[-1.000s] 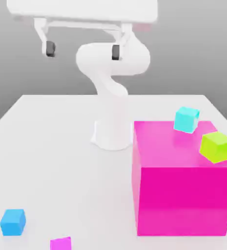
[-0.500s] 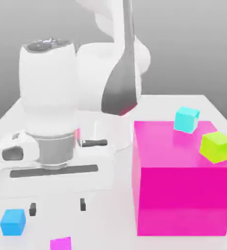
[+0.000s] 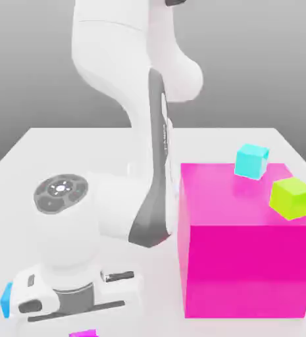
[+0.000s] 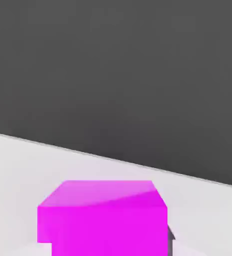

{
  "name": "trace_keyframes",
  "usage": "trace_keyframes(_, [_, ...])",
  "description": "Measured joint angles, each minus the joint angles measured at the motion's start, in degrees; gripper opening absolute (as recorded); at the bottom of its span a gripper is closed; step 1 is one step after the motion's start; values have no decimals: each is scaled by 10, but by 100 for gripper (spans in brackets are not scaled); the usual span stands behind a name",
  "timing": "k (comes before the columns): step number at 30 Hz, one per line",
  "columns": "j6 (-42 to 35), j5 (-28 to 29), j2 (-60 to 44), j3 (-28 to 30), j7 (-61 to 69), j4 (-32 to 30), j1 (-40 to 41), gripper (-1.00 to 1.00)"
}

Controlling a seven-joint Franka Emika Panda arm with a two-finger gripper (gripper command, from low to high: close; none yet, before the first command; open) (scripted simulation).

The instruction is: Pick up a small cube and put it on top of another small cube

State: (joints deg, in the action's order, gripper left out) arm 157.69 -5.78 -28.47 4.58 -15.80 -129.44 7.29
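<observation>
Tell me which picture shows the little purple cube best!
The hand view: the purple cube looks big there, top and side showing. In the exterior view, a small piece of it peeks out at the bottom edge.

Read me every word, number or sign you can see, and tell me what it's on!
No words or numbers can be read.
Robot arm: tiny marks run up its side, too small to read.
Round wrist panel: little marks, too small to make out.
Blue, cyan, lime and magenta cubes, big pink block: none on the sides showing.
</observation>
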Motion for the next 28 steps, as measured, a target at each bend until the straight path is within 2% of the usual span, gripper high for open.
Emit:
trace_keyframes(5, [-81, 15, 97, 0, -27, -15, -27, -100])
trace_keyframes(15, [-289, 24, 305, -95, -158, -12, -181, -100])
trace_keyframes(20, [-392, 24, 406, -146, -223, -10, -232, -100])
trace_keyframes(24, [-335, 27, 394, -162, -237, -55, -240, -100])
trace_keyframes(25, [-320, 28, 388, -163, -238, -64, -240, 100])
trace_keyframes(28, [-320, 28, 388, -163, -238, -64, -240, 100])
